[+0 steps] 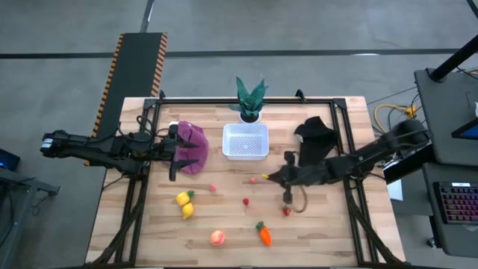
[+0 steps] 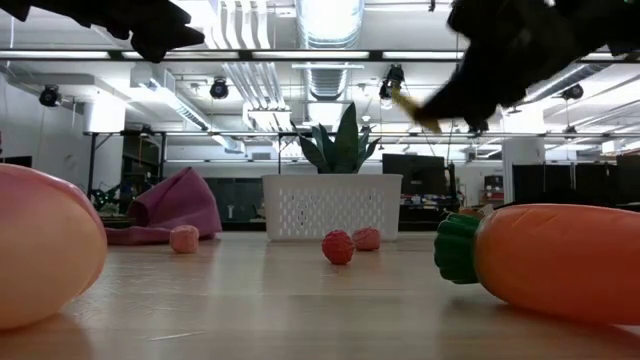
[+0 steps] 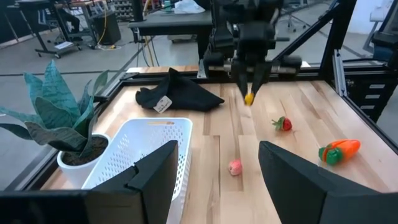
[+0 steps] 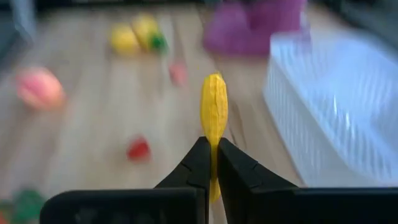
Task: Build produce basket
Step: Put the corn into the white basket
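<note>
My right gripper [image 1: 270,177] hovers above the table's middle, just near of the white mesh basket [image 1: 245,141], shut on a small yellow piece of produce [image 4: 213,109]. It shows in the left wrist view as a yellow piece [image 3: 249,98]. On the table lie two lemons [image 1: 184,204], a peach-pink fruit [image 1: 217,237], a carrot [image 1: 264,234] and small red berries [image 1: 246,201]. My left gripper [image 3: 217,186] waits open at the table's left, beside the purple cloth [image 1: 192,146]. My right gripper pinches one end of the yellow piece [image 4: 213,142] between its two fingertips [image 4: 200,163]. The fingers come from the table's right side, slanting down. The rest of the piece sticks out past the fingertips. It is lifted clear of the table.
A potted plant [image 1: 250,99] stands behind the basket at the far edge. A black cloth [image 1: 314,135] lies right of the basket, under my right arm. A black frame [image 1: 224,102] runs along the table's far edge and sides.
</note>
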Controlling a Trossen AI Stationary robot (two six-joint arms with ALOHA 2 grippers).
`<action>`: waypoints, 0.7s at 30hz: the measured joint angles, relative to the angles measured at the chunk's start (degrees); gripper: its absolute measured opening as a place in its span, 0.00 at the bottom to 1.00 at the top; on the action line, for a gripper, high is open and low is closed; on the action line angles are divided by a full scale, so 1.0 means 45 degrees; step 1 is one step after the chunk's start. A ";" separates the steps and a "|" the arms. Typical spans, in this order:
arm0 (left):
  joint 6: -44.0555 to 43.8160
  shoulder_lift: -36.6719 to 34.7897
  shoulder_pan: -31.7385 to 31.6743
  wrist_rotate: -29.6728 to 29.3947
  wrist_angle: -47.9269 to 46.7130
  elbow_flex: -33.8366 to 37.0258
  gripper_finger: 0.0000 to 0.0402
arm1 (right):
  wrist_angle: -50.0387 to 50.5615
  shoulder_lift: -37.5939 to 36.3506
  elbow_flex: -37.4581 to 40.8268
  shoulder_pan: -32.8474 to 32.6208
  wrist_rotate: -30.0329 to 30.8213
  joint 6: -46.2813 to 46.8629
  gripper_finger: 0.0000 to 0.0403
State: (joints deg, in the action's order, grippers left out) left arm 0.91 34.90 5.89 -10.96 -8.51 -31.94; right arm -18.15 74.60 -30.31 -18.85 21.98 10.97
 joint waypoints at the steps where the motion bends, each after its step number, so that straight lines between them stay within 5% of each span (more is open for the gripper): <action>1: 0.0000 0.0018 0.0000 0.0000 0.0019 0.0000 0.52 | -0.1238 -0.0212 0.0478 0.0006 -0.0148 -0.0400 0.03; 4: 0.0000 0.0004 0.0000 0.0000 0.0001 0.0000 0.52 | -0.3880 -0.0681 0.1678 0.0281 -0.0214 -0.1069 0.03; 10: 0.0284 0.0022 0.0000 0.0000 0.0112 0.0005 0.52 | -0.4407 -0.0951 0.2328 0.1729 -0.0180 -0.1727 0.03; 21: 0.0330 0.0068 0.0001 0.0000 0.0085 0.0010 0.52 | -0.2531 0.1006 -0.0398 0.4672 -0.1327 -0.2784 0.03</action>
State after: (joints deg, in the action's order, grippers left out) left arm 2.39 35.20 5.90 -10.96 -8.13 -31.90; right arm -29.54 79.13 -32.10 2.17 16.01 -1.56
